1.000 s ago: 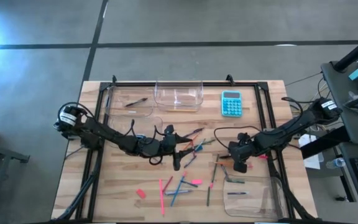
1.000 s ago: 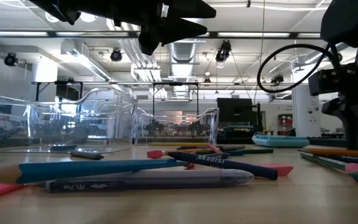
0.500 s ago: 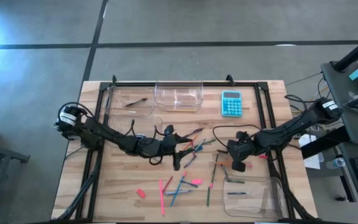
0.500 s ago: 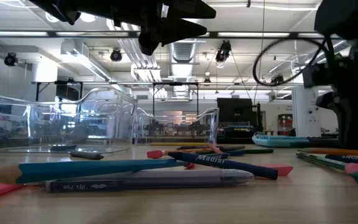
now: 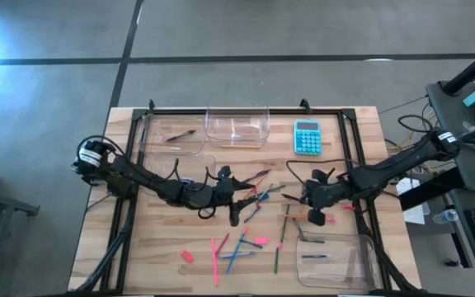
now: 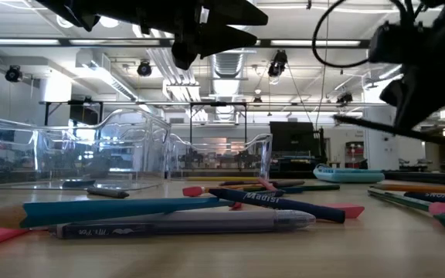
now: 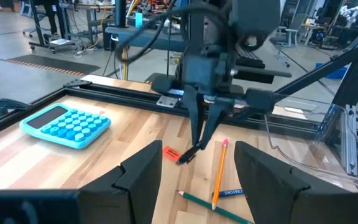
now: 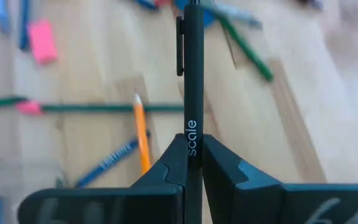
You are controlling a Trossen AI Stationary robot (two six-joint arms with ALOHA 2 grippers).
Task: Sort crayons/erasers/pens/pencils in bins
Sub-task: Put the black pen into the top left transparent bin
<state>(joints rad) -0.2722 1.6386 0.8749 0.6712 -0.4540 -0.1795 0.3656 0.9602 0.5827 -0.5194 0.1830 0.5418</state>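
right gripper [image 8: 193, 163] pinches a black pen [image 8: 191, 74] near one end, lifted off the table at centre-right so it can travel to a bin [image 5: 336, 260] at lower right; left gripper [image 5: 236, 202] waits partly open at centre

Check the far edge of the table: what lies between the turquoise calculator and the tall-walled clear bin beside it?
Nothing lies there. In the high view only a bare strip of wooden table separates the calculator from the tall-walled bin.

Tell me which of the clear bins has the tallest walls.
It is the bin at the far edge of the table, between the flat bin holding a dark pen and the turquoise calculator. Its walls rise clearly higher than the others'.
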